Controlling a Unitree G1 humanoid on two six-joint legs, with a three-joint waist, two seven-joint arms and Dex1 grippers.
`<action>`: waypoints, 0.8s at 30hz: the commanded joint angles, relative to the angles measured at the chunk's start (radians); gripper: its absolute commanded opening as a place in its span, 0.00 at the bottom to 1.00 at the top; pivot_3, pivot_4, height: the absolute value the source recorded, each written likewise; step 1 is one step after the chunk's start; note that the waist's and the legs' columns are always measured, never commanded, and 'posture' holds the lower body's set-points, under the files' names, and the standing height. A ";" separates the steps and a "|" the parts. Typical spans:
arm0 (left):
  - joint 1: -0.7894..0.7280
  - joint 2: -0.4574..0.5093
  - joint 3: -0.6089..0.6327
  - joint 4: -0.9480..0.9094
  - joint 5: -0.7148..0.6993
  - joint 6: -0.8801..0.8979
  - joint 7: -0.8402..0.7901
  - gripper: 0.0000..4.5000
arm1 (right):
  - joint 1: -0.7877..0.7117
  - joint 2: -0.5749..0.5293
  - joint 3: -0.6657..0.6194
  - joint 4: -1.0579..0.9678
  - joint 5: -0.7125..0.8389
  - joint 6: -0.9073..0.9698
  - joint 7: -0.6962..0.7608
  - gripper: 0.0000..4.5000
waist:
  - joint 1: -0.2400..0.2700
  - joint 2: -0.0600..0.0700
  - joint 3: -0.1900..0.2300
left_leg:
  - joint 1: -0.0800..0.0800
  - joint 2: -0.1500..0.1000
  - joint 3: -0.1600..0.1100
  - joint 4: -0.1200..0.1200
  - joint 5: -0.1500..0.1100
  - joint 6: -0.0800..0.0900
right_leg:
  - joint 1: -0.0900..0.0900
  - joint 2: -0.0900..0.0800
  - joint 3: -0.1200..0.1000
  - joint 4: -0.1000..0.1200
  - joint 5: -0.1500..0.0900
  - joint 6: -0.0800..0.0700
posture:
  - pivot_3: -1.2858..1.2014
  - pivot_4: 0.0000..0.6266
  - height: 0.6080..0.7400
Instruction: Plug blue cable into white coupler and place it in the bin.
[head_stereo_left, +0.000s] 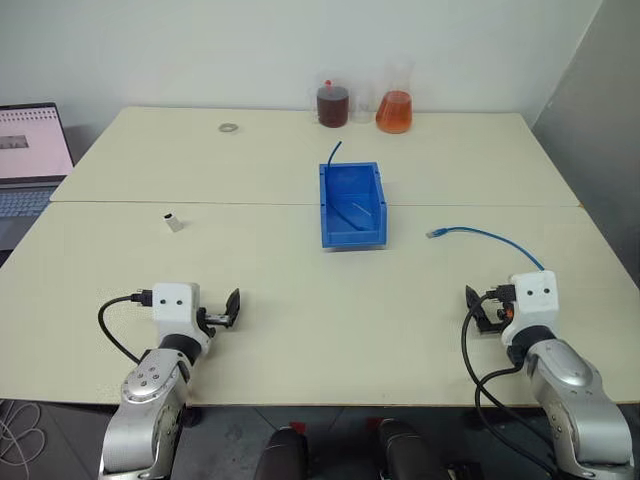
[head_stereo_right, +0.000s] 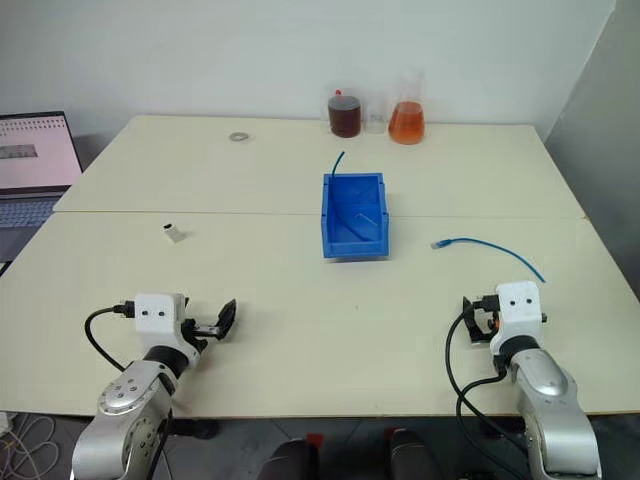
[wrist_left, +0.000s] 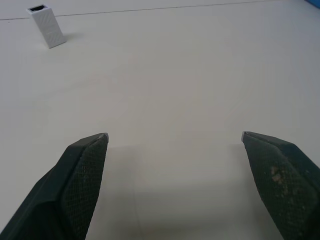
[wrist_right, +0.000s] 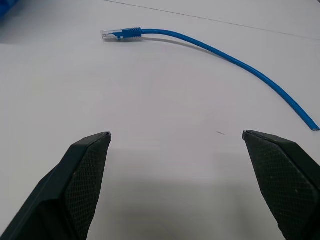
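The left gripper (head_stereo_left: 232, 307) hovers low over the near left part of the table, its two black fingers (wrist_left: 75, 175) spread wide with nothing between them. The right gripper (head_stereo_left: 474, 308) hangs over the near right part in the same way, fingers (wrist_right: 82, 172) parted wide and empty.

Beneath them lies a broad cream-coloured table (head_stereo_left: 300, 330) with a smooth matt top; a thin seam (head_stereo_left: 200, 203) runs across it from side to side, as of two tops pushed together. Ahead of the left gripper, well apart from it, stands the small white boxy plastic coupler (head_stereo_left: 174, 221), tilted a little, its dark socket opening facing upward. Ahead of the right gripper lies the thin light-blue network cable (wrist_right: 235, 60), curving across the table, its clear plastic plug (wrist_right: 111, 34) pointing toward the middle of the table and lying flat.

Between the two, further back near the table's middle, sits the rectangular bright blue plastic bin (head_stereo_left: 352, 205), open-topped, its lowered lip toward the robot. A short dark blue cable stub (head_stereo_left: 332, 153) rises at its far rim.

At the far edge stand a jar of dark brown liquid (head_stereo_left: 332, 104) and a glass flask of orange liquid (head_stereo_left: 394, 110), with a flat metal ring (head_stereo_left: 229, 127) lying to their left. An open laptop (head_stereo_left: 30, 150) sits beyond the table's left edge, and a plain pale wall (head_stereo_left: 200, 50) closes the room behind.
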 joint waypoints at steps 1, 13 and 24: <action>-0.001 -0.014 0.051 -0.055 0.007 0.001 0.050 1.00 | -0.003 0.003 -0.013 -0.038 -0.005 -0.037 -0.009 1.00 | 0.000 0.000 0.000 | 0.000 0.000 0.000 0.000 0.000 0.000 | 0.000 0.000 0.000 0.000 0.000 0.000 | 0.52 0.24 1.00; -0.030 -0.048 0.115 -0.041 0.009 0.016 0.144 1.00 | -0.036 0.000 -0.017 -0.015 0.002 -0.054 0.000 1.00 | 0.000 0.000 0.000 | 0.000 0.000 0.000 0.000 0.000 0.000 | 0.000 0.000 0.000 0.000 0.000 0.000 | 0.52 0.24 1.00; -0.037 -0.051 0.121 -0.041 0.009 0.027 0.154 1.00 | -0.046 0.010 -0.004 -0.007 -0.005 -0.063 -0.006 1.00 | 0.000 -0.001 0.000 | 0.000 0.000 0.000 0.000 0.000 0.000 | 0.000 0.000 0.000 0.000 0.000 0.000 | 0.52 0.24 1.00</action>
